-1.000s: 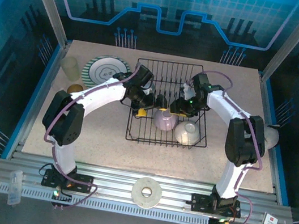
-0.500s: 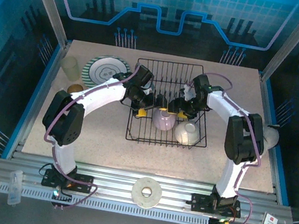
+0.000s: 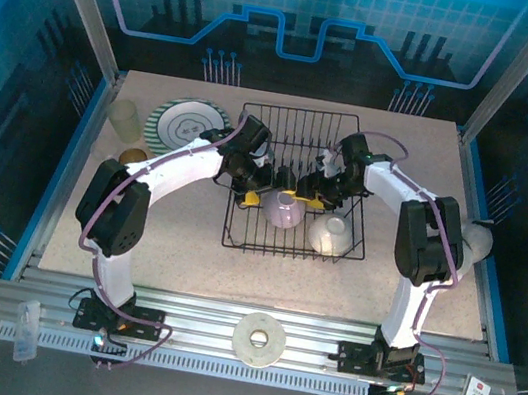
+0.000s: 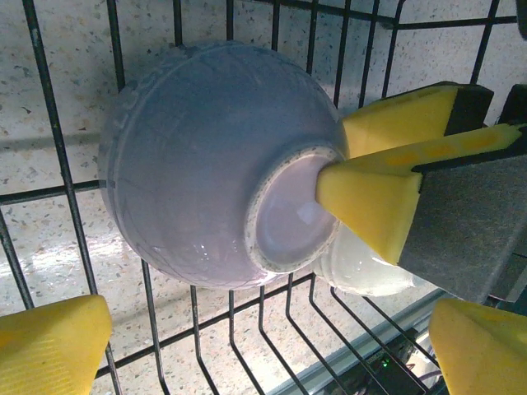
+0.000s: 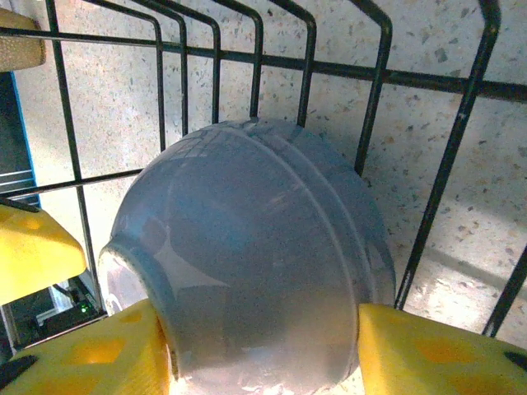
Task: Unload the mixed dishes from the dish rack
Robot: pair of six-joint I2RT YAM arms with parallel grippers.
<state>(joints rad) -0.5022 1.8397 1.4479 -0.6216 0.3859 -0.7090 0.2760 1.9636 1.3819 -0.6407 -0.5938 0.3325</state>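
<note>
Right claw (image 3: 312,191) has opened slightly, with the lavender cup (image 3: 282,209) between its two yellow fingers. That cup lies tipped over in the middle of the dish rack (image 3: 296,127). At its 9 o'clock, the left claw (image 3: 255,192) gapes wide, holding nothing. The cream bowl (image 3: 331,234) sits at the cup's 4 o'clock.

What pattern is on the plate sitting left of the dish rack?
Green-and-white rings on the plate, best seen in the top view.
</note>
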